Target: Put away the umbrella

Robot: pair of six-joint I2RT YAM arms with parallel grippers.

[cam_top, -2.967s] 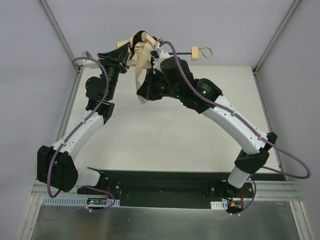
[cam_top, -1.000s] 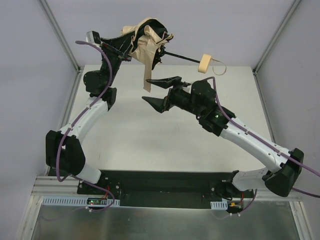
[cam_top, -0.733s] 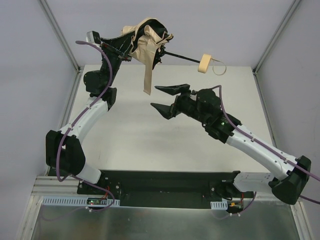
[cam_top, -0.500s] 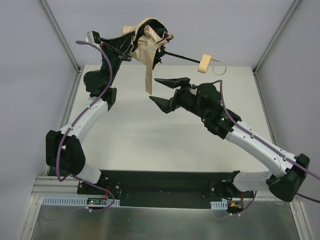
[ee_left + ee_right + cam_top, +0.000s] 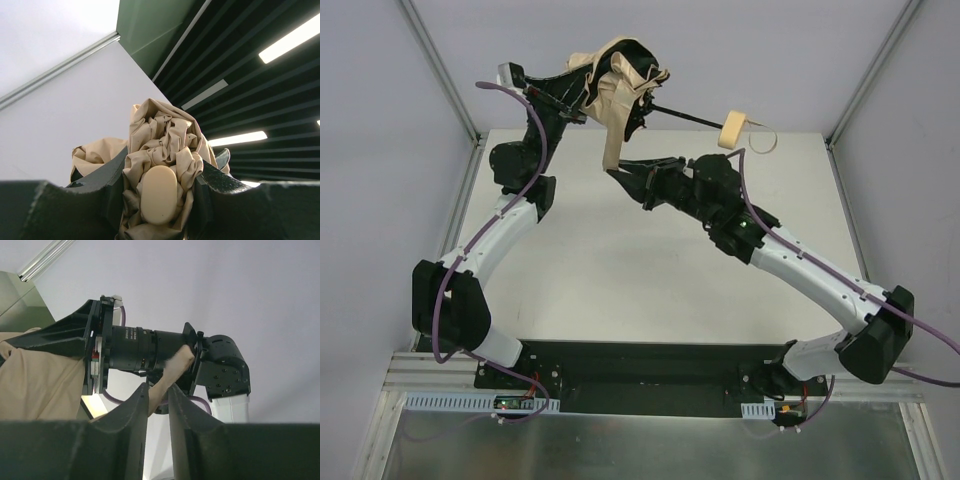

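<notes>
The umbrella (image 5: 616,72) hangs in the air above the table's far edge, its beige canopy bunched up with black lining showing. Its thin dark shaft (image 5: 682,115) points right to the pale knob handle (image 5: 731,128). My left gripper (image 5: 582,92) is shut on the crumpled canopy; in the left wrist view the fabric (image 5: 165,135) and a pale oval cap (image 5: 159,194) fill the space between the fingers. A beige strap (image 5: 611,145) dangles from the canopy. My right gripper (image 5: 619,171) is closing on its lower end, and the strap (image 5: 176,365) runs up from between the fingers (image 5: 136,402).
The white table (image 5: 620,270) lies below both arms. Metal frame posts (image 5: 440,70) stand at the back corners with grey walls behind. A black base plate (image 5: 650,365) runs along the near edge. A thin wrist loop (image 5: 763,142) hangs off the handle.
My right gripper has moved up and left to the hanging strap and has gone from wide open to nearly shut on it. The left arm and the umbrella have hardly moved.
</notes>
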